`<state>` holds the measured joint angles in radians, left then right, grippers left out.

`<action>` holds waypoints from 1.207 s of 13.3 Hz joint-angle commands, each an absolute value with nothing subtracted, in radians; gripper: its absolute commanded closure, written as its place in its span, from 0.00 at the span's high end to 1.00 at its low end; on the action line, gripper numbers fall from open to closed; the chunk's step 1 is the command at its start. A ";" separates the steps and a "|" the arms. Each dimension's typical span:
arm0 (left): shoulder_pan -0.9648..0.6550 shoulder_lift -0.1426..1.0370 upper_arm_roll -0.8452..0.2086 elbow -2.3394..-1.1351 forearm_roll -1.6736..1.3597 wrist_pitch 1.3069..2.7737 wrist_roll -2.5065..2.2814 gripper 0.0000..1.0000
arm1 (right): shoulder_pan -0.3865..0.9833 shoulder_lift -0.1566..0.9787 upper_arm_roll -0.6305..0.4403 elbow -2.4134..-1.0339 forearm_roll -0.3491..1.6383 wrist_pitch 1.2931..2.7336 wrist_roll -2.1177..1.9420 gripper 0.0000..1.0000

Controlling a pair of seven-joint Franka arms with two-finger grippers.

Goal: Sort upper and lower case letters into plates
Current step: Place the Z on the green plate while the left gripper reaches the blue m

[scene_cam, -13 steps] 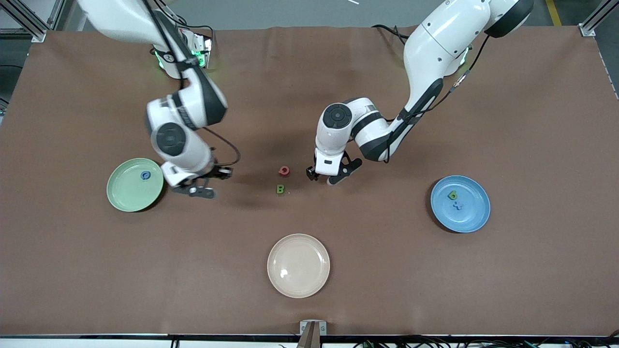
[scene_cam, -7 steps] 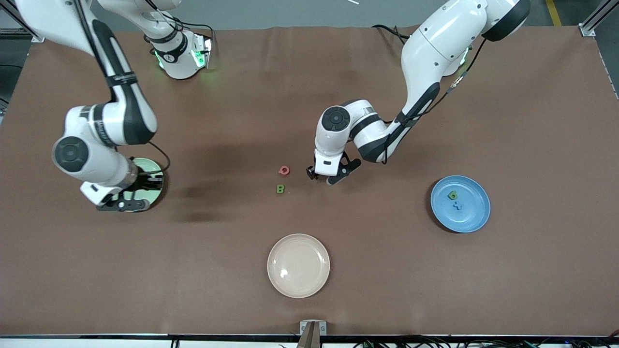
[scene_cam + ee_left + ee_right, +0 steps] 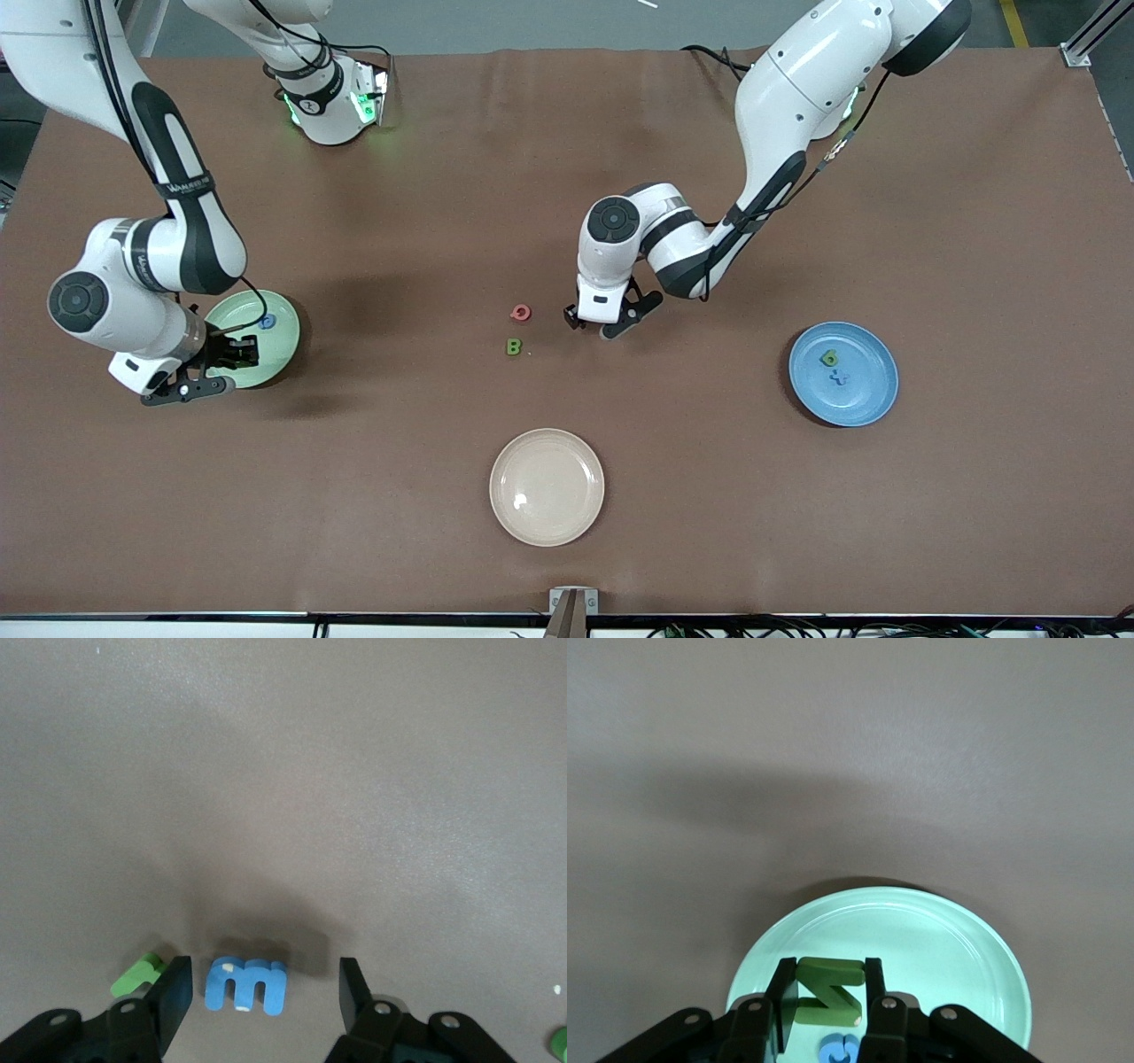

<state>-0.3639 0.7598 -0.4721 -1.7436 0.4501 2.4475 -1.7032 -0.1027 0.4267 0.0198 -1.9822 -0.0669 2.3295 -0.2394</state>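
The right end effector hangs over the pale green plate toward the right arm's end of the desk, its fingers pinching a green N; a blue C already lies in that plate. To finish this drop well, I judge it should come low over the plate's middle before letting go, so the N neither bounces out nor lands on the C. Near the middle of the desk lie a red Q and, nearer the camera, a green B. Just beside them the left end effector stands low with fingers spread around a blue m, not yet gripping it; a small green letter lies next to it. The cream plate holds nothing. The blue plate carries a green b and a blue x. The brown covering looks matte and flat, with much bare space between the plates.
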 commanded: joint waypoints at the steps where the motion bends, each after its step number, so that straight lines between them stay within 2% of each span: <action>1: -0.371 0.759 -0.469 -1.730 0.474 2.427 -1.713 0.73 | -0.140 0.468 0.041 -1.985 -0.080 2.356 -0.261 0.16; 5: -0.380 0.765 -0.469 -1.713 0.474 2.428 -1.712 0.64 | -0.163 0.512 0.041 -1.994 -0.077 2.382 -0.291 0.17; 8: -0.379 0.764 -0.469 -1.715 0.474 2.427 -1.713 0.64 | -0.161 0.525 0.041 -1.994 -0.077 2.384 -0.291 0.19; 10: -0.380 0.767 -0.469 -1.713 0.474 2.427 -1.713 0.64 | -0.160 0.525 0.041 -1.993 -0.077 2.382 -0.291 0.25; 11: -0.379 0.770 -0.469 -1.715 0.474 2.427 -1.713 0.64 | -0.156 0.523 0.041 -1.991 -0.075 2.379 -0.285 0.60; 12: -0.379 0.773 -0.468 -1.713 0.474 2.427 -1.712 0.64 | -0.155 0.517 0.041 -1.991 -0.068 2.372 -0.275 1.00; 14: -0.380 0.776 -0.468 -1.715 0.474 2.427 -1.713 0.64 | -0.150 0.462 0.046 -1.988 -0.067 2.346 -0.272 1.00; 16: -0.380 0.779 -0.468 -1.717 0.474 2.427 -1.713 0.64 | -0.112 0.372 0.052 -1.988 -0.066 2.252 -0.229 1.00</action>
